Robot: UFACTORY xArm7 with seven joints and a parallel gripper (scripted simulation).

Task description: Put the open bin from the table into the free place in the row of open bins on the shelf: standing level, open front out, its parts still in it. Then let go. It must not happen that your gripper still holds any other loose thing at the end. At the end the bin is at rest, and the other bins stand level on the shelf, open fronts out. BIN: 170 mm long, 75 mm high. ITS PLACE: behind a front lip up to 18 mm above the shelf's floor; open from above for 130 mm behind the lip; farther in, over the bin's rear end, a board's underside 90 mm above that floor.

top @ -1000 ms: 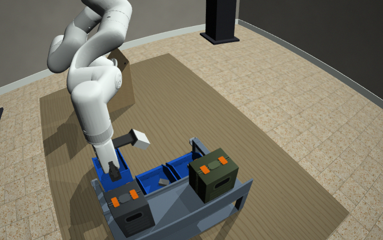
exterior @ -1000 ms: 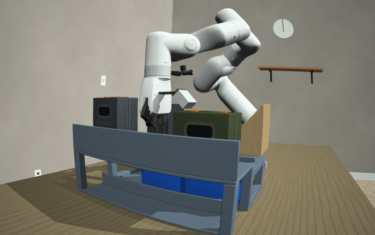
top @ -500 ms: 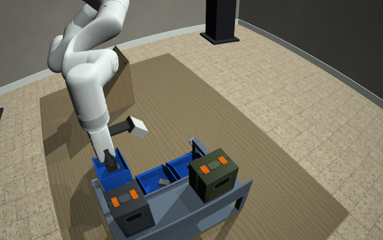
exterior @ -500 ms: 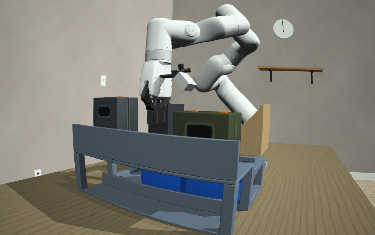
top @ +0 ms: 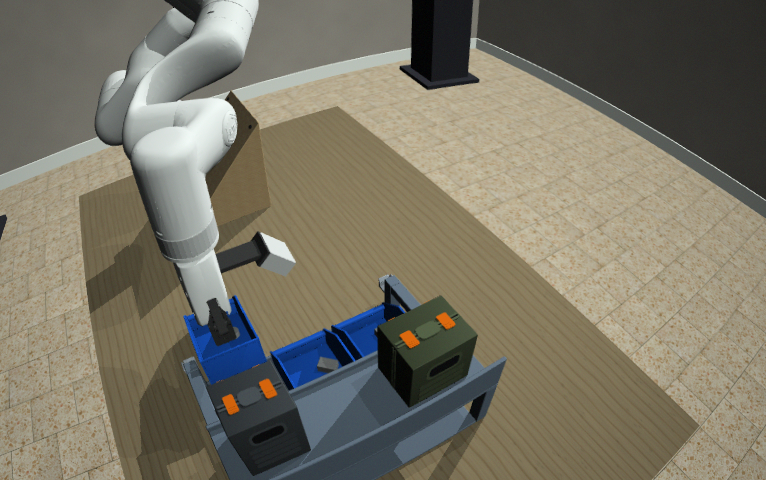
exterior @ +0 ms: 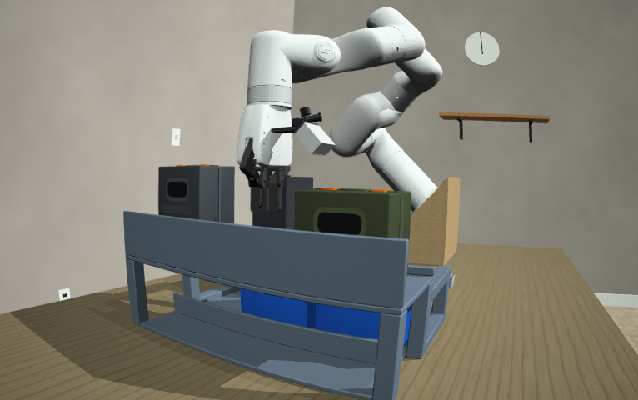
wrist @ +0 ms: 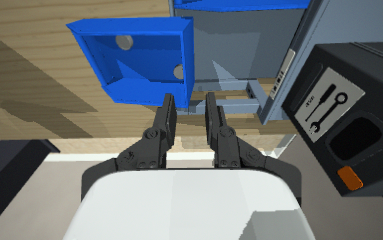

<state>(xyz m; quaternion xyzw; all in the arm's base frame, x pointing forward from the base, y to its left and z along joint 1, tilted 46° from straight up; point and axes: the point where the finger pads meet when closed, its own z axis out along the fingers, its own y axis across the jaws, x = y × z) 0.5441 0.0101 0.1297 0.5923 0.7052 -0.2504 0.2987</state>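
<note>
The blue open bin (top: 226,345) is at the left end of the grey shelf (top: 344,405), just outside the row, in front of the free grey place (wrist: 235,52). In the wrist view the bin (wrist: 138,57) lies below and to the left of my fingers, with two grey round parts in it. My gripper (wrist: 190,104) hangs above the bin's right wall, apart from it, with its fingers partly open and nothing between them. It also shows in the top view (top: 219,326) and, just above the shelf's back board, in the exterior view (exterior: 264,191).
Two more blue bins (top: 309,357) (top: 368,330) stand in the row. A dark grey tool case (top: 258,417) sits on the upper board over the free place, and a green case (top: 428,348) at the right. A brown wedge box (top: 237,166) stands behind the arm.
</note>
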